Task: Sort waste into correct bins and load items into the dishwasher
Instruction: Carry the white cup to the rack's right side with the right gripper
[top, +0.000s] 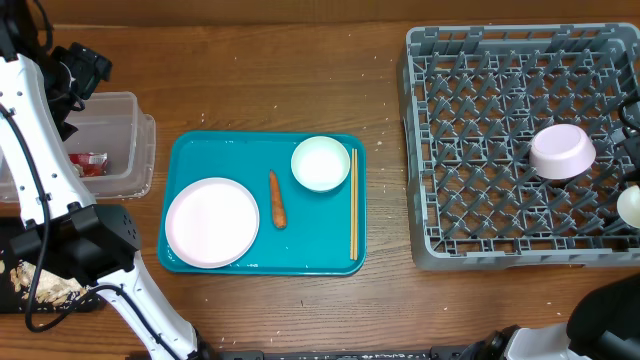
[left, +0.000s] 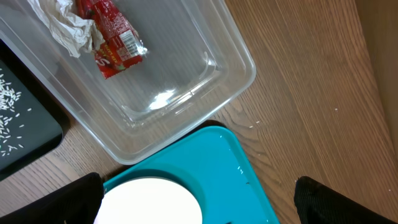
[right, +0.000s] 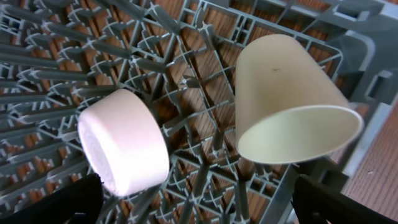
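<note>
The clear tub (top: 125, 150) at the left holds the red wrapper (left: 112, 37) and crumpled tissue (left: 65, 25). The black tray (left: 25, 124) below it carries rice and food scraps (top: 45, 285). On the teal tray (top: 300, 255) lie the white plate (top: 212, 222), the orange carrot stick (top: 277, 199), a white bowl (top: 320, 163) and the chopsticks (top: 353, 205). The grey dish rack (top: 470, 140) holds an overturned bowl (top: 562, 150) and the cup (right: 286, 99). My left gripper (left: 199, 199) is open and empty, high above the tub and the tray's corner. My right gripper (right: 199, 199) is open and empty over the rack.
My left arm (top: 40, 190) runs along the table's left side, over the tub and black tray. Bare wooden table (top: 385, 200) lies between the teal tray and the rack. My right arm's base (top: 600, 320) is at the bottom right.
</note>
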